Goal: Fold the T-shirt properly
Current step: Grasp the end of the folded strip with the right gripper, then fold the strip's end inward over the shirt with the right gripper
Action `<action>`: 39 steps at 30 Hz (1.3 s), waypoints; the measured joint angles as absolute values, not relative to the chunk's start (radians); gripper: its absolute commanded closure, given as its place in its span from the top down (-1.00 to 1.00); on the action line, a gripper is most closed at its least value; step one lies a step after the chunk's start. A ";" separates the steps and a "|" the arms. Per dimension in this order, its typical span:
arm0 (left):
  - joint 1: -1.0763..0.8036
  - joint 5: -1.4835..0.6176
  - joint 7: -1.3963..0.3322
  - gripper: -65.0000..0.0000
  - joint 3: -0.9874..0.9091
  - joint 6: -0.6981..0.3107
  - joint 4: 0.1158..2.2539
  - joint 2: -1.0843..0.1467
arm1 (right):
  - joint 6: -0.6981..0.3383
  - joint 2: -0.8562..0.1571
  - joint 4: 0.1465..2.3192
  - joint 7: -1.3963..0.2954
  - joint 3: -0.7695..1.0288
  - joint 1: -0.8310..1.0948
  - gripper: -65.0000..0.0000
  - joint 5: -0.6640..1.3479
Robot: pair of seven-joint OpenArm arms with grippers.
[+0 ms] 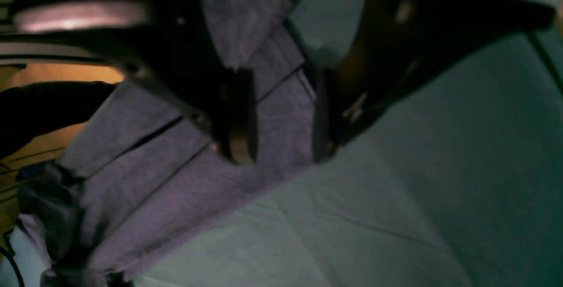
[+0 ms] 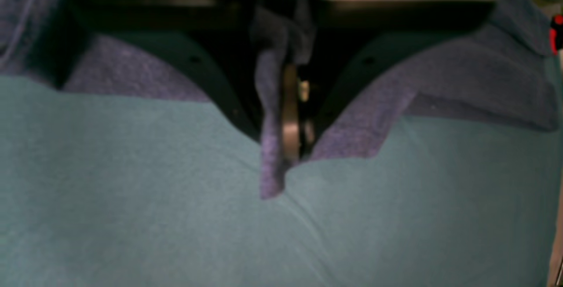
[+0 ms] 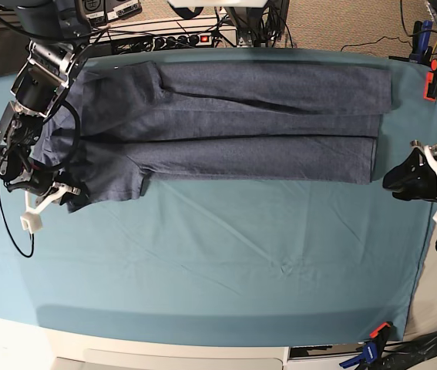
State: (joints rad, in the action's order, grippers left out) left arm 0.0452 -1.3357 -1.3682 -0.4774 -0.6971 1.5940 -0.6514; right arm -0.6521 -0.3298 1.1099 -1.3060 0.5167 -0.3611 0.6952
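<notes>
Now | we are pinching a T-shirt (image 3: 226, 123) edge in our right hand (image 2: 292, 146) | our left hand (image 3: 388, 179) is hanging unclenched near its opposite end, over the table (image 3: 226, 262)

- Our right gripper (image 2: 292, 115) has its jaws pressed together, pinching a fold of the T-shirt (image 3: 233, 116) between them.
- In the base view our right arm (image 3: 37, 85) reaches down along the picture's left side, wrist bent low.
- Our left gripper (image 1: 281, 115) holds its jaws apart, nothing between them, raised by the shirt's edge.
</notes>
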 measured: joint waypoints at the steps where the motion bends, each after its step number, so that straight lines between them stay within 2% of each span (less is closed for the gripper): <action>1: 0.045 -1.336 -1.368 -0.40 -0.477 -0.697 1.594 -0.652 | -0.652 -0.330 1.119 -1.306 0.516 -0.353 -1.00 0.696; 14: 0.045 -1.328 -1.361 -0.40 -0.477 -0.697 1.594 -0.651 | -0.659 -0.329 1.272 -1.342 0.346 -0.194 -1.00 0.810; 39: 0.045 -1.328 -1.361 -0.40 -0.477 -0.697 1.594 -0.652 | -0.678 -0.332 1.797 -1.353 0.342 0.184 -1.00 0.812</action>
